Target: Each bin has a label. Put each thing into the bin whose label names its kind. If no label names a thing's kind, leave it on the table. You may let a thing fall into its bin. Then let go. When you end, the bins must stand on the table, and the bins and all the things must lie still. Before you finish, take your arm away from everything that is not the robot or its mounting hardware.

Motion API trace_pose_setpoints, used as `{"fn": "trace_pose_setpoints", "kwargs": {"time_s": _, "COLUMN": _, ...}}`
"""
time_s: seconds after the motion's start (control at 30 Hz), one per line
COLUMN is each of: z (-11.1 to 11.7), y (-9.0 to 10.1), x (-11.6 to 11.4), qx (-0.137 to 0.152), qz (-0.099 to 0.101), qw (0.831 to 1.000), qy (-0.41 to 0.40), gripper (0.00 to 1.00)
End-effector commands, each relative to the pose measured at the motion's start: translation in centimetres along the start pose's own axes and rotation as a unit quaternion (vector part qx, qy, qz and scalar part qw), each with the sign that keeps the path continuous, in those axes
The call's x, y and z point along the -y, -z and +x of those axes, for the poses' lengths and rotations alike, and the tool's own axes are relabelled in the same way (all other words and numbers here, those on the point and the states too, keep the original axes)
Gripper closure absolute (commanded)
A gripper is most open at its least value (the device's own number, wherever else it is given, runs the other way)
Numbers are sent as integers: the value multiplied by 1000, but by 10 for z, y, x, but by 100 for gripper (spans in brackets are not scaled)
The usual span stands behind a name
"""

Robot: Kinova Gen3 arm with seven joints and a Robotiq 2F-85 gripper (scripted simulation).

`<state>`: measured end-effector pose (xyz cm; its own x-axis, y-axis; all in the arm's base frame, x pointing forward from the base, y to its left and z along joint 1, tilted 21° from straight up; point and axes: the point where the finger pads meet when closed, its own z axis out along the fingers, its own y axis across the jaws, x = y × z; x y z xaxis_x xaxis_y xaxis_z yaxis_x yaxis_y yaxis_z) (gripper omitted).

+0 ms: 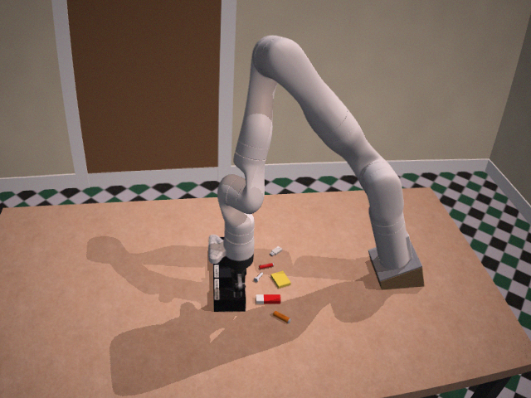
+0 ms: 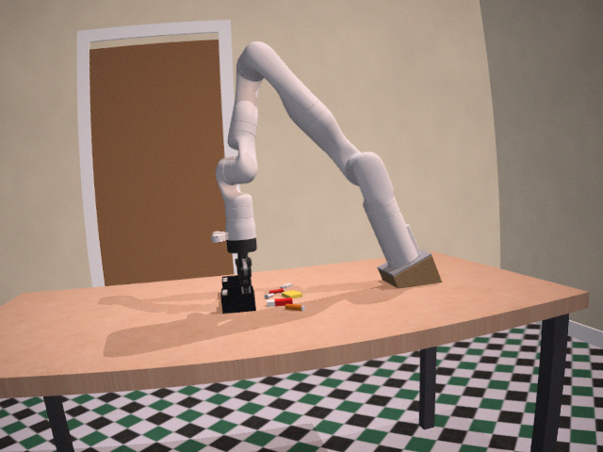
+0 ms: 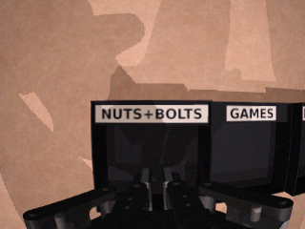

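Note:
My gripper point(image 1: 237, 293) point(image 3: 156, 178) points down over the front bin, labelled NUTS+BOLTS point(image 1: 229, 305) point(image 2: 237, 302) point(image 3: 96, 157). Its fingers are nearly together and no thing shows between them; the tips are dark in all views. The GAMES bin point(image 1: 216, 271) point(image 3: 251, 114) adjoins it. A third bin point(image 3: 299, 164) stands beyond; its label is cut off. On the table lie a silvery bolt-like piece point(image 1: 258, 277), a small red piece point(image 1: 265, 265), a yellow square point(image 1: 280, 279) point(image 2: 292, 294), a red-and-white block point(image 1: 270, 298) point(image 2: 281, 301), an orange cylinder point(image 1: 281, 316) point(image 2: 294, 307) and a white stick point(image 1: 276, 250).
The loose things lie on the table point(image 1: 364, 334) point(image 2: 389, 321) between the bins and the arm's base point(image 1: 401, 278) point(image 2: 414, 277). The arm rises from the right and comes down over the bins. It hides part of the back bin in the top view.

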<state>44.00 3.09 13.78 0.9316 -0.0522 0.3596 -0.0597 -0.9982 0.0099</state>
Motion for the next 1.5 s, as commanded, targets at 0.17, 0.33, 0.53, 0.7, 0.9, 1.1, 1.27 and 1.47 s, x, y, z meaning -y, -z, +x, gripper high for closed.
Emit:
{"fn": "trace_pose_setpoints", "kwargs": {"time_s": 0.17, "z": -1, "y": 8, "x": 0, "qx": 1, "qz": -1, "qw": 1000, "qy": 2, "gripper": 91}}
{"fn": "trace_pose_setpoints", "kwargs": {"time_s": 0.33, "z": 0, "y": 15, "x": 0, "qx": 0, "qz": 0, "qw": 1000, "qy": 2, "gripper": 91}}
{"fn": "trace_pose_setpoints", "kwargs": {"time_s": 0.53, "z": 0, "y": 22, "x": 0, "qx": 0, "qz": 0, "qw": 1000, "qy": 2, "gripper": 91}}
{"fn": "trace_pose_setpoints", "kwargs": {"time_s": 0.7, "z": 0, "y": 27, "x": 0, "qx": 0, "qz": 0, "qw": 1000, "qy": 2, "gripper": 91}}
{"fn": "trace_pose_setpoints", "kwargs": {"time_s": 0.9, "z": 0, "y": 46, "x": 0, "qx": 0, "qz": 0, "qw": 1000, "qy": 2, "gripper": 91}}
{"fn": "trace_pose_setpoints", "kwargs": {"time_s": 1.1, "z": 0, "y": 60, "x": 1, "qx": 0, "qz": 0, "qw": 1000, "qy": 2, "gripper": 91}}
{"fn": "trace_pose_setpoints", "kwargs": {"time_s": 1.27, "z": -1, "y": 60, "x": -1, "qx": 1, "qz": 0, "qw": 1000, "qy": 1, "gripper": 91}}
{"fn": "trace_pose_setpoints", "kwargs": {"time_s": 1.47, "z": 0, "y": 102, "x": 1, "qx": 1, "qz": 1, "qw": 1000, "qy": 2, "gripper": 91}}
